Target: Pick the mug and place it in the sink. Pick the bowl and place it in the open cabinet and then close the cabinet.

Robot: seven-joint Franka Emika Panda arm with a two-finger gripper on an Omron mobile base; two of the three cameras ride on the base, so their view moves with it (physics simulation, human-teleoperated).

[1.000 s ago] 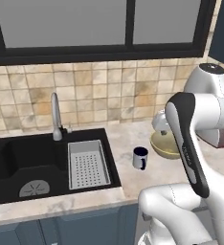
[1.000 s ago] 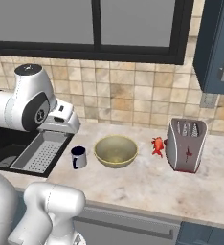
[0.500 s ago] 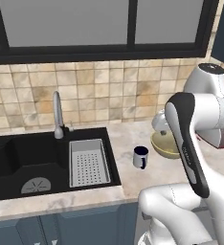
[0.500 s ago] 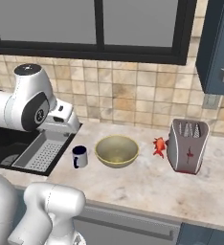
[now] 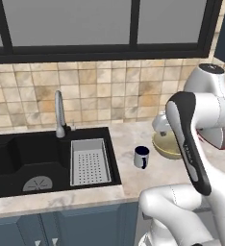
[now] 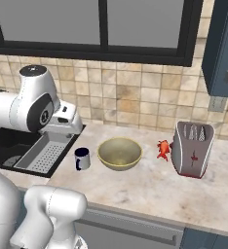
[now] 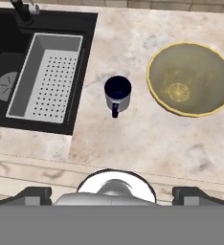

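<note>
The dark blue mug (image 7: pixel 117 93) stands upright on the marble counter, handle toward the counter's front edge, also seen as the mug (image 5: pixel 142 157) and the mug (image 6: pixel 82 158). To its right sits the olive-tan bowl (image 7: pixel 189 79), the bowl (image 6: pixel 120 153), partly behind my arm as the bowl (image 5: pixel 165 148). The black sink (image 7: pixel 1 45) lies left of the mug, sink (image 5: pixel 18 153). My gripper (image 7: pixel 113 195) hangs high above the counter's front edge, open wide and empty. The slate-blue cabinet (image 6: pixel 223 48) hangs at the upper right.
A grey perforated rack (image 7: pixel 47 76) fills the sink's right side, beside the silver faucet (image 5: pixel 59 113). A knife block (image 6: pixel 192 148) and a small red thing (image 6: pixel 163 148) stand right of the bowl. A dark-framed window runs above the tiled wall.
</note>
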